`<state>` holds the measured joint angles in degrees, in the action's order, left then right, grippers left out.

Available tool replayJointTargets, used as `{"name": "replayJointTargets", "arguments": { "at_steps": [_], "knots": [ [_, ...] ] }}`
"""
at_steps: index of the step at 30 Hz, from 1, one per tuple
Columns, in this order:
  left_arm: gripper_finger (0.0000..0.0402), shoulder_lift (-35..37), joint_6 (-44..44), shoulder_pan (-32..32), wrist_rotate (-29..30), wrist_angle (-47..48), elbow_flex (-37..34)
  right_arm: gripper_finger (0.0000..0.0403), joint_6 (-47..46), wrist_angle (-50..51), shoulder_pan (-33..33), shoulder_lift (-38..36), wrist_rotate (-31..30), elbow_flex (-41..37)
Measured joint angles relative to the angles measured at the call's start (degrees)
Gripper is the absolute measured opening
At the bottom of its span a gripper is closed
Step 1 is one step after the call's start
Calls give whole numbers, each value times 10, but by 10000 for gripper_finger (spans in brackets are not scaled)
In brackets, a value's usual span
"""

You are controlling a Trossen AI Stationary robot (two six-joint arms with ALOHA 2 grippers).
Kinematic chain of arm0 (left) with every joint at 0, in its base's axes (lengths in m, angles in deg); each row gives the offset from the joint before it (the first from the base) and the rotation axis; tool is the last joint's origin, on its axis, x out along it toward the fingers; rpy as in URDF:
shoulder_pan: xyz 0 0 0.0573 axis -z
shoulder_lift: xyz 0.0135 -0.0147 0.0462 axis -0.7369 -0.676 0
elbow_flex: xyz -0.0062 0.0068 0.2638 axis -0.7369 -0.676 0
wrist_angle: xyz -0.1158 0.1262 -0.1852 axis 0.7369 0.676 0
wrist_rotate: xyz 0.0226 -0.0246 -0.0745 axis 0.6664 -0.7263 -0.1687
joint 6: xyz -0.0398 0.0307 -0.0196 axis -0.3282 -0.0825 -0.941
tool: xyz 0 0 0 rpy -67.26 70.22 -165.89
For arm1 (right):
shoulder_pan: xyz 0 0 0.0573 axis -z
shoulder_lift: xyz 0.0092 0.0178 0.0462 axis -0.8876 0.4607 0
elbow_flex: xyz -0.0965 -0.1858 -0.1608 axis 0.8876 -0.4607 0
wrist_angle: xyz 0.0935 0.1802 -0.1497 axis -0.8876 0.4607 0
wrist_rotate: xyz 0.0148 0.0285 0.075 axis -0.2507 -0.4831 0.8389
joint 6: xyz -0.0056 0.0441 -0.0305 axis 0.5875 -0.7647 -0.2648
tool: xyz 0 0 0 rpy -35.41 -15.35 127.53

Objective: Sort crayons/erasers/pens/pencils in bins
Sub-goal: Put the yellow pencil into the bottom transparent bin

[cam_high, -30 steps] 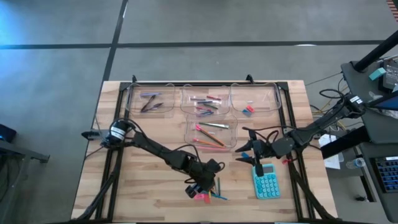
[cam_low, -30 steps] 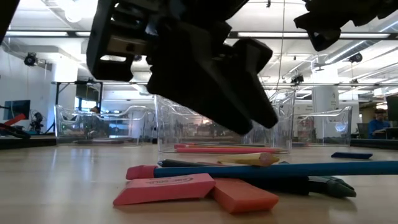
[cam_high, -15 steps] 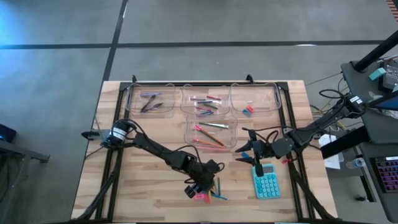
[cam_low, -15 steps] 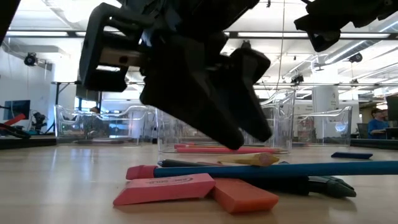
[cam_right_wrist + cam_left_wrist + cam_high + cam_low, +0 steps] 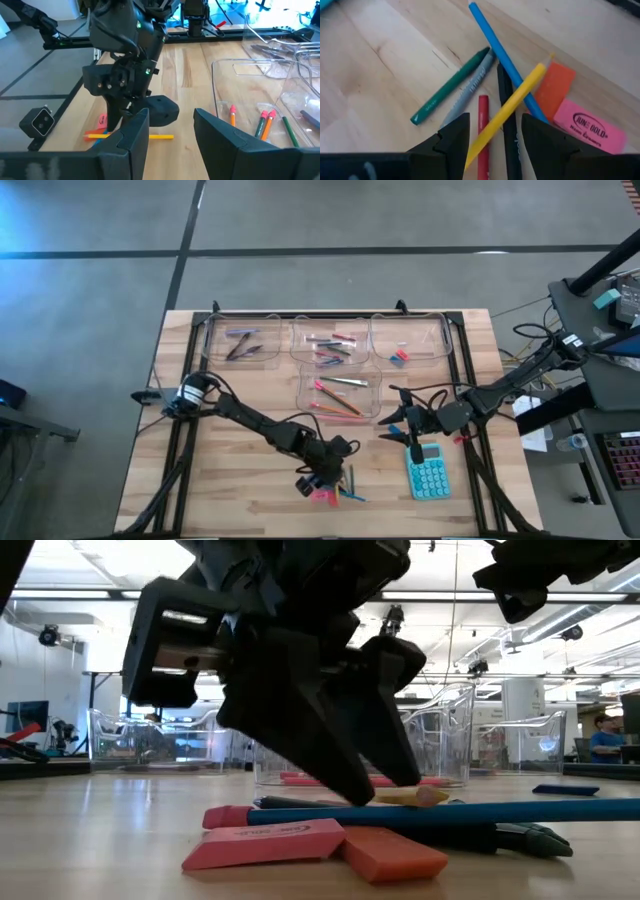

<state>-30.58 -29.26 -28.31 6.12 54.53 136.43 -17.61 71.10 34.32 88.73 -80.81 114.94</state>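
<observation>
Calculator (image 5: pixel 428 476) beside pile; right gripper (image 5: pixel 414 446) above it.

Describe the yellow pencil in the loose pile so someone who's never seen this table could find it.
Look at the table's near edge, where loose sticks lie under the left claw. The yellow pencil lies slanted over a black pen, between the claw's open fingers; it is the only yellow stick there.

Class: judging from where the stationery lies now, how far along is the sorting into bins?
Done: all four bins already hold sorted items. In hand: the left gripper, fingers open, straddles a yellow pencil in the unsorted pile. Left: that pile's blue pencil, green crayon and pink eraser. The right gripper waits over the calculator.
</observation>
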Motion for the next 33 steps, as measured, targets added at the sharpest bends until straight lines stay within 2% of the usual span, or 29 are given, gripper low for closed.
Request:
{"name": "replayJointTargets", "arguments": {
  "at_steps": [12, 24, 33],
  "knots": [
    [160, 0, -2, -4, 1, -30, -18, 146, 4, 0, 0, 0, 0, 0],
    [82, 1, -4, -6, 0, -33, -22, 146, 4, 2, 0, 0, 0, 0],
    [63, 1, -4, -7, 1, -34, -20, 146, 4, 2, 0, 0, -1, 0]
  ]
}}
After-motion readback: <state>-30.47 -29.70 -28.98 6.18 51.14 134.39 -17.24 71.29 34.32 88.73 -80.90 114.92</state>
